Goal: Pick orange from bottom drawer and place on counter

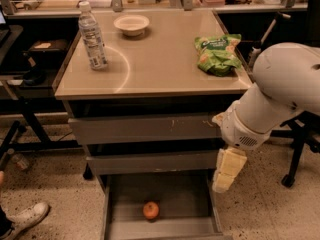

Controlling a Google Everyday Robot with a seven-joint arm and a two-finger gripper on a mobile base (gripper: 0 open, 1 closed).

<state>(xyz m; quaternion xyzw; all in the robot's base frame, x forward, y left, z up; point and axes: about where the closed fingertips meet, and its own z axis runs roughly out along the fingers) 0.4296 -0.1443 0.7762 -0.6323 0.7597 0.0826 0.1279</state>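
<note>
the orange [151,210] lies on the floor of the open bottom drawer [181,196], near its front wall and slightly left of centre. it is round, so no long axis or pointing direction shows. the gripper [223,184] hangs pointing down over the drawer's right wall, up and right of the orange and well apart from it. its opening cannot be told. the counter [160,69] carries a bottle [93,36], bowl [131,24] and bag [217,53].
</note>
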